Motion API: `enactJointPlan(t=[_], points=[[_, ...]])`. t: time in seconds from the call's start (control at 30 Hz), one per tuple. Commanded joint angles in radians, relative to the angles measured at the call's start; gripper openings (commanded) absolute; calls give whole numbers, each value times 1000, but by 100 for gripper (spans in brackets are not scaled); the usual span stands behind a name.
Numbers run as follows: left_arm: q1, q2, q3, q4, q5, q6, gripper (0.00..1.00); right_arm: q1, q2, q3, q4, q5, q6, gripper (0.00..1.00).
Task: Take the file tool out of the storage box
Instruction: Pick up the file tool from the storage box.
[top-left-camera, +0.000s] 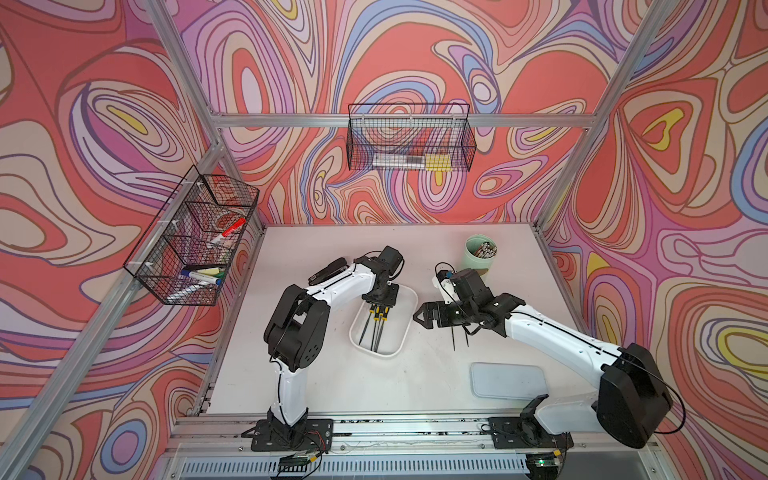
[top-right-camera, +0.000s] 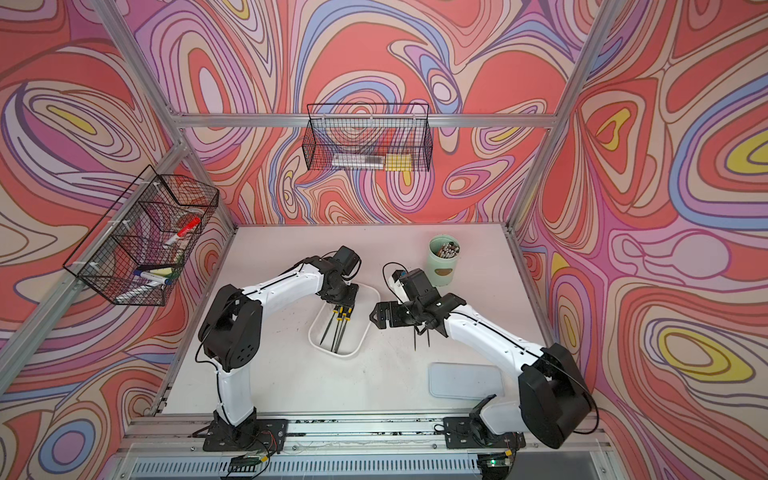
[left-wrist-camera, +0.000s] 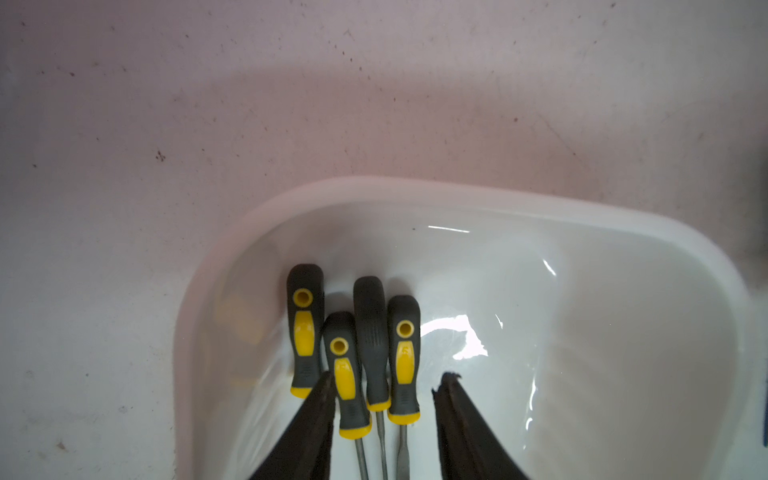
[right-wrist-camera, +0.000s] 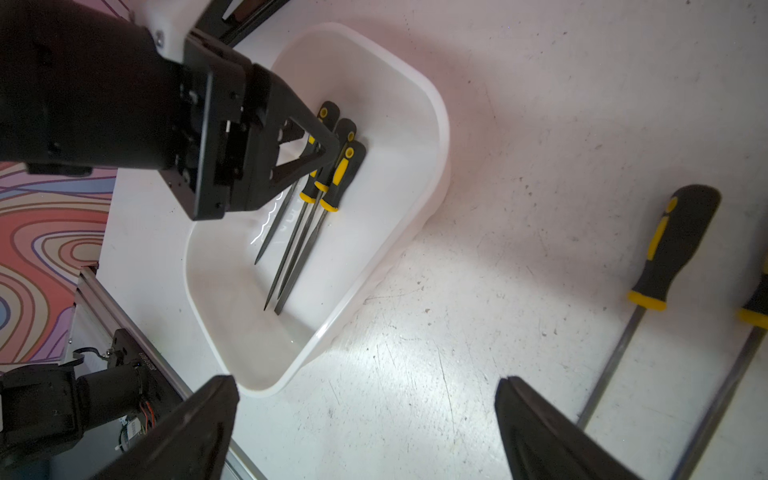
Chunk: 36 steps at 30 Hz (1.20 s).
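Left wrist view: the white storage box (left-wrist-camera: 415, 193) is seen on the table (left-wrist-camera: 208, 104), and four files (left-wrist-camera: 374, 332) with black-and-yellow handles lie side by side inside it. The left gripper (left-wrist-camera: 386, 378) sits low in the box with its jaws partly apart. Three handles are bracketed between the fingers (left-wrist-camera: 320, 419), and the fourth is partly covered by one finger. A gap is left on the other side, so nothing is clamped. The shafts are cut off by the frame edge here.

In both top views the box (top-left-camera: 397, 330) (top-right-camera: 359, 328) is placed mid-table between the arms, with the handles toward the far end and the tips toward the near end. The left fingertips are hidden under the wrist there.

The right gripper (right-wrist-camera: 368, 386) is held just right of the box, jaws spread wide and empty. Two loose files (right-wrist-camera: 673, 249) lie on the table beside it, one cut off by the frame. In a top view only their tips (top-left-camera: 454, 338) are visible below the right arm.

A pale lid (top-left-camera: 509, 380) lies near right. A mint-green cup (top-left-camera: 478, 259) stands far right, and its contents are too small to be identified.
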<state>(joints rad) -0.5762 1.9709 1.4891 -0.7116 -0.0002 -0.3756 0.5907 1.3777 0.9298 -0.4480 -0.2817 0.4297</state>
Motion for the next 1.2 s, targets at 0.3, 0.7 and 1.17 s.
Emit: enactJointPlan(t=[0.3, 0.7, 1.17], points=[[-2, 74, 48, 48, -64, -13, 31, 5, 0, -28, 35, -1, -10, 98], [-2, 95, 62, 61, -78, -2, 28, 5, -5, -38, 42, -1, -3, 98], [-2, 132, 68, 52, -92, -3, 28, 4, -19, -66, 58, -5, 4, 98]])
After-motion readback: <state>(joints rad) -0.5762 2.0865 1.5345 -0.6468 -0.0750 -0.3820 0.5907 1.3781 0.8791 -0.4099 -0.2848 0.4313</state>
